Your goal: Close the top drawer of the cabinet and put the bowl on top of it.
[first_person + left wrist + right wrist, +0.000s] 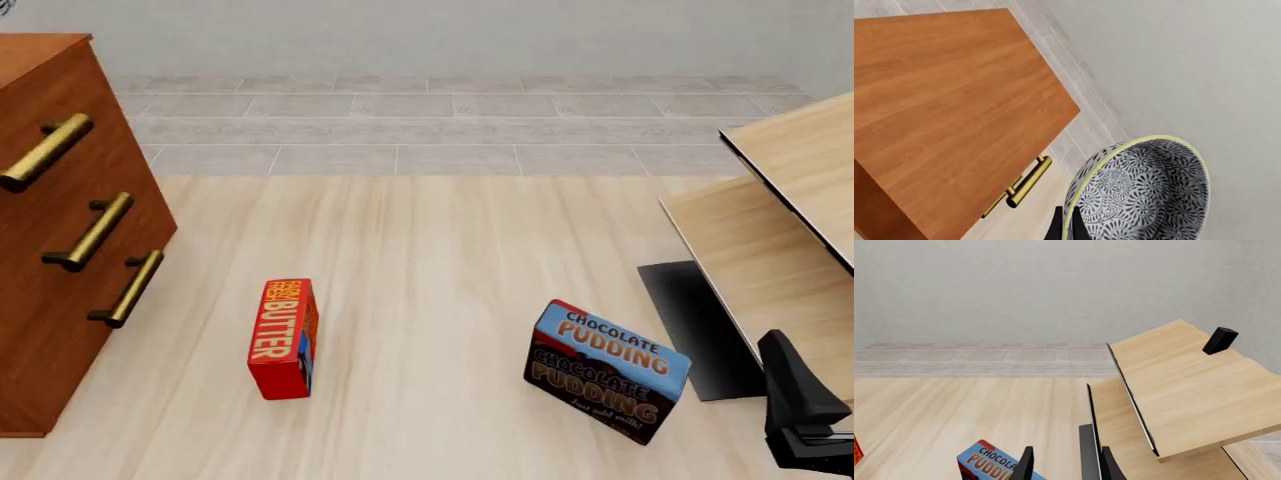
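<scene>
In the left wrist view my left gripper (pixel 1067 226) is shut on the pale yellow rim of the bowl (pixel 1147 195), which hangs tilted with its grey-and-white floral inside showing. The bowl is in the air, just off the front corner of the cabinet's flat top (pixel 941 100). Under that edge shows the top drawer's brass handle (pixel 1029 181). In the front view the cabinet (pixel 54 300) stands at the far left, and its top drawer (pixel 47 150) sits in line with the two fronts below. The bowl and left arm are outside that view. My right gripper (pixel 1064 466) is open and holds nothing.
A red butter box (pixel 283 338) stands on the floor in front of the cabinet. A blue chocolate pudding box (pixel 607 372) is at the middle right, close to my right gripper (pixel 801 415). Pale light-wood furniture (pixel 787 200) fills the right side.
</scene>
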Available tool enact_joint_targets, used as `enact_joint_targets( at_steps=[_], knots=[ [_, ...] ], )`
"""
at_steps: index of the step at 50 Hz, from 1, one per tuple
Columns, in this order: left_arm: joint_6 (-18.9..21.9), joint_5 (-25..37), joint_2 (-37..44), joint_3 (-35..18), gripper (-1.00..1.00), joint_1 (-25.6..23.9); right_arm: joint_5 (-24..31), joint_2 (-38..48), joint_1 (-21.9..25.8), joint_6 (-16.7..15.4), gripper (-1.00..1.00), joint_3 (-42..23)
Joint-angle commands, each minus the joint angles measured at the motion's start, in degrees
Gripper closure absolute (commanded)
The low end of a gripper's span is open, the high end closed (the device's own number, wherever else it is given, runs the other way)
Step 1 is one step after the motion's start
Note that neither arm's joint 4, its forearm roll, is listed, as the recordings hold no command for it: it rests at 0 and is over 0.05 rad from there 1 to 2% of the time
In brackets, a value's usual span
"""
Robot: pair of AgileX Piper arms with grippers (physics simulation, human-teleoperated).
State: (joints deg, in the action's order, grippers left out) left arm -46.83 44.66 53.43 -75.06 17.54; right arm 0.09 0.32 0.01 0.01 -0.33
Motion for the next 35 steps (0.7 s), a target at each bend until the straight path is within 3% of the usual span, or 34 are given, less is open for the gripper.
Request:
enact_joint_targets(
  at_steps=[1, 4, 5, 6, 7, 9, 35],
  knots=[
    [0.71, -2.21, 2.41, -0.51, 1.00, 4.29, -0.07, -0.03, 0.01, -0.02, -1.00, 0.07],
    [0.17, -2.58, 3.02, -0.41, 1.00, 4.94, -0.07, -0.02, 0.00, 0.00, -1.00, 0.07],
    [0.26, -0.11, 4.60, -4.36, 1.00, 5.20, -0.07, -0.02, -0.01, -0.02, -1.00, 0.07],
    [0.26, -0.06, 4.65, -4.46, 1.00, 5.20, -0.07, -0.02, -0.01, -0.02, -1.00, 0.07],
    [0.42, -2.88, 3.85, -0.85, 1.00, 5.99, -0.06, -0.01, 0.00, -0.01, -1.00, 0.07],
    [0.25, -3.51, 3.89, -0.08, 1.00, 6.28, -0.06, -0.01, 0.00, -0.01, -1.00, 0.07],
    [0.92, -6.94, 9.43, -1.41, 1.00, 14.06, -0.07, -0.02, 0.01, -0.01, -1.00, 0.07]
  ],
)
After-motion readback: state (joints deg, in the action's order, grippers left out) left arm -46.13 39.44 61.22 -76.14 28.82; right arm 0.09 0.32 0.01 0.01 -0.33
